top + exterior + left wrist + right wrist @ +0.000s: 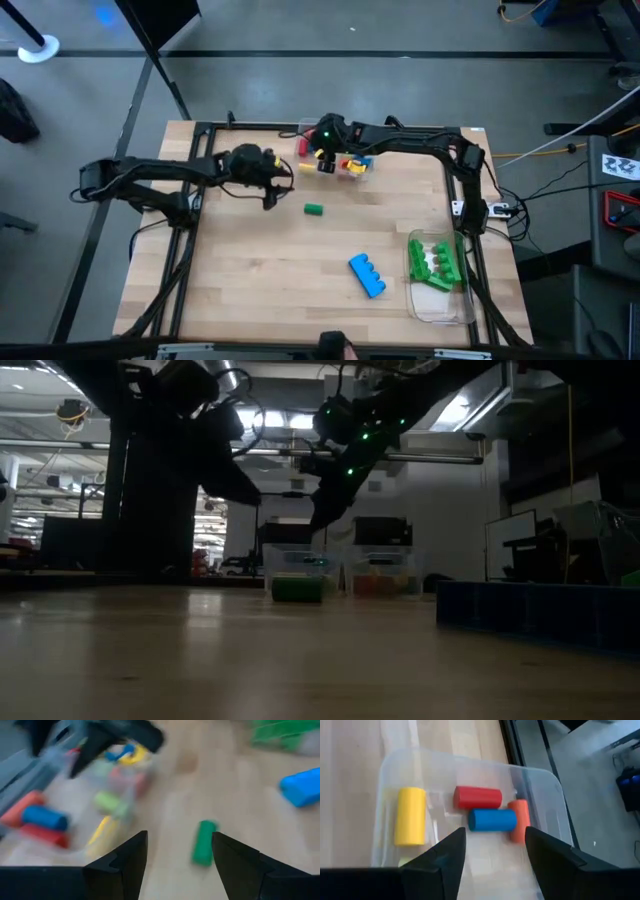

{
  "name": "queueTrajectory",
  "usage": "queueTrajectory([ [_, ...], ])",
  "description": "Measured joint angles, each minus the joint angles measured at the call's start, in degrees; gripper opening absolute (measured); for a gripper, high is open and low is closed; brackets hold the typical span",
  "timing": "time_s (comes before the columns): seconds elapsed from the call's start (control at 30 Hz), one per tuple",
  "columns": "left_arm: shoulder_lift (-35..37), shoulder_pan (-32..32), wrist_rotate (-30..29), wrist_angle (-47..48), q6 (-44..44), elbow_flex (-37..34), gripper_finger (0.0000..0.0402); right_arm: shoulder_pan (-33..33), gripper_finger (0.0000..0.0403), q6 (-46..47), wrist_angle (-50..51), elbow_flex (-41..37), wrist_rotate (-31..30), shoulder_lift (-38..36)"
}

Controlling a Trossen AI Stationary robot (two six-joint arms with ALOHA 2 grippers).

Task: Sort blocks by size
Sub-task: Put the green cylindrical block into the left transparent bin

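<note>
right tool [492, 850]: two dark fingers apart, nothing between them, above the container
container [547, 795]: clear plastic tub on the table, rounded corners
yellow cylinder [410, 816]: inside tub, lying on its side, apart from the others
red cylinder [477, 797]: inside tub, lying down, just beside blue one
blue cylinder [492, 819]: touching orange cylinder at one end
orange cylinder [519, 820]: crosswise to blue
table [350, 780]: light wood
floor [600, 765]: grey, beyond the table's dark edge frame

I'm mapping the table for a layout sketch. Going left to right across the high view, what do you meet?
Left gripper → small green block → right gripper over the container of small blocks → blue brick → container with green bricks.
</note>
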State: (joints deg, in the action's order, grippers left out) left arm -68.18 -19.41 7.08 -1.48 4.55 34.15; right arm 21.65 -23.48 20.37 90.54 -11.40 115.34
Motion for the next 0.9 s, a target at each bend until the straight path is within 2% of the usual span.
queueTrajectory([
  [0.1,-2.46,2.01,2.48,-6.14,0.89,-1.88,0.0205,-0.29,0.0206,1.66,4.32,0.0,-0.06,-2.96],
  [0.27,-7.89,4.62,2.68,-10.21,4.75,-1.97,0.0205,-1.24,0.0206,7.75,12.06,0.0,0.81,-8.54],
  [0.43,-14.7,5.81,2.66,-17.66,4.92,-1.97,0.0205,-3.1,0.0206,12.22,16.52,0.09,2.45,-13.65],
  [0.7,-23.57,5.91,2.6,-24.25,6.4,-1.93,0.0205,-8.44,0.0207,15.74,22.03,0.07,5.48,-17.13],
  [0.9,-28.28,5.91,2.61,-25.02,6.6,-0.68,0.0205,-13.14,0.0207,20.87,28.54,0.07,9.76,-17.25],
])
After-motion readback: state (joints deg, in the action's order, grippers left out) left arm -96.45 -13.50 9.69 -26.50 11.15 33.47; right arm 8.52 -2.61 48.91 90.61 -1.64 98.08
